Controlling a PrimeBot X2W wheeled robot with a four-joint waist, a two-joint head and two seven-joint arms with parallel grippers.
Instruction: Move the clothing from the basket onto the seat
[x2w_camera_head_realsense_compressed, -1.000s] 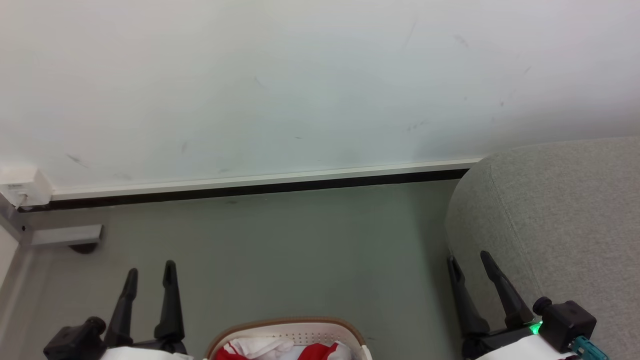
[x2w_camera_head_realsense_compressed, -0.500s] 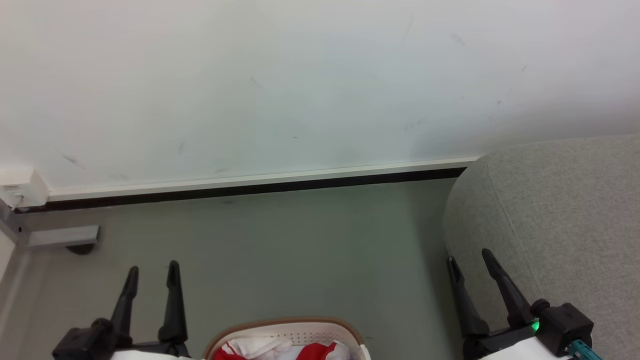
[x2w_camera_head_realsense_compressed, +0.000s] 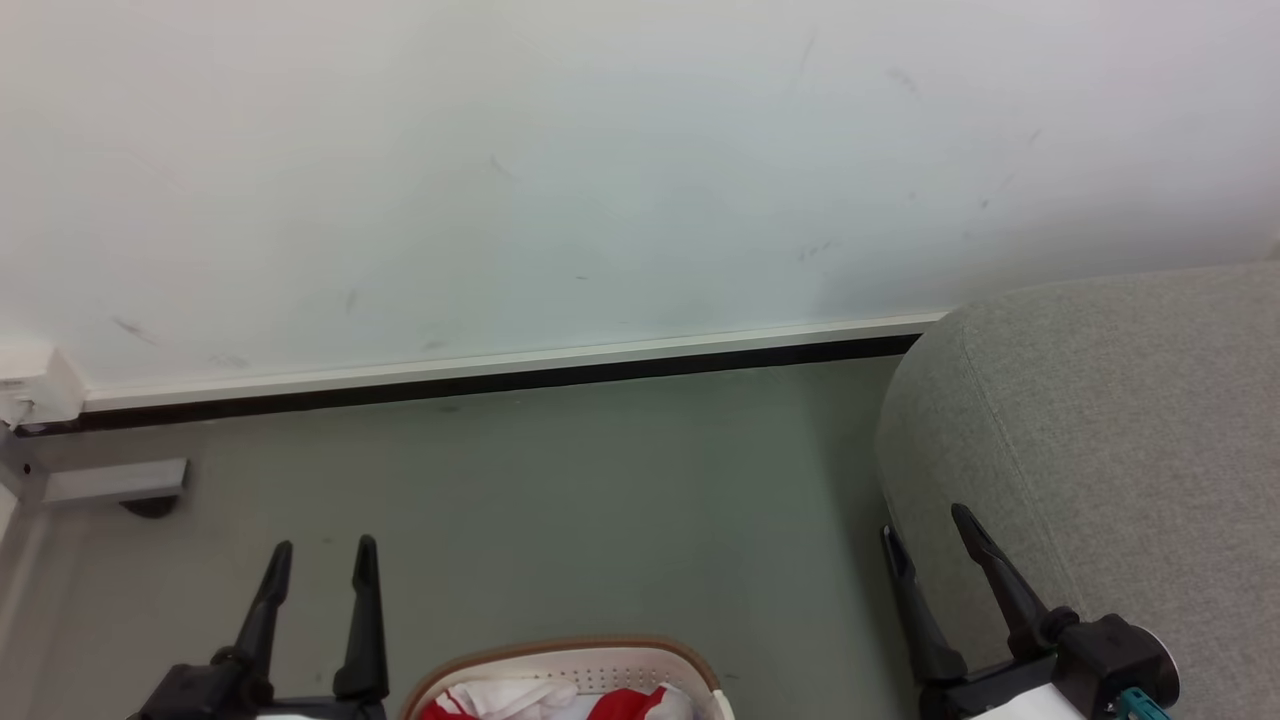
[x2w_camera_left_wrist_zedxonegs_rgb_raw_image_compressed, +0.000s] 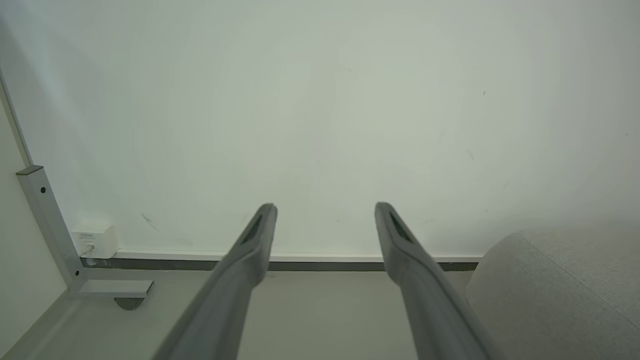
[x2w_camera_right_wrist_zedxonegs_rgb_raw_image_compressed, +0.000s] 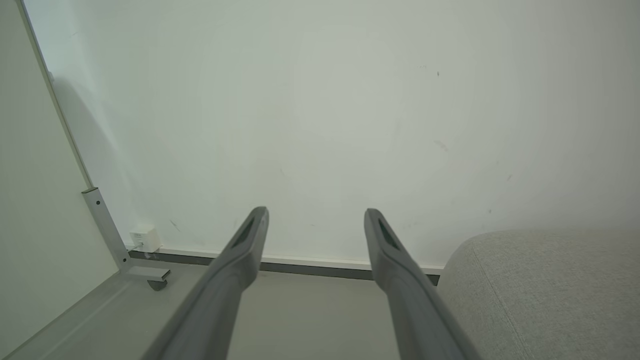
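At the bottom edge of the head view sits the off-white perforated basket with its brown rim, and red and white clothing is bunched inside it. The light grey seat fills the right side and also appears as the seat and the seat in the wrist views. My left gripper stands open to the left of the basket, nothing between its fingers. My right gripper is open in front of the seat's rounded corner. The left gripper and right gripper point at the wall.
A pale wall with a dark skirting strip runs across the back. At the left stand a grey metal frame foot with a castor and a small white box. Grey floor lies between the basket and the wall.
The whole head view has shifted slightly left and tilted a little as the camera moved. Both grippers sit lower in the picture than a second ago and stay open.
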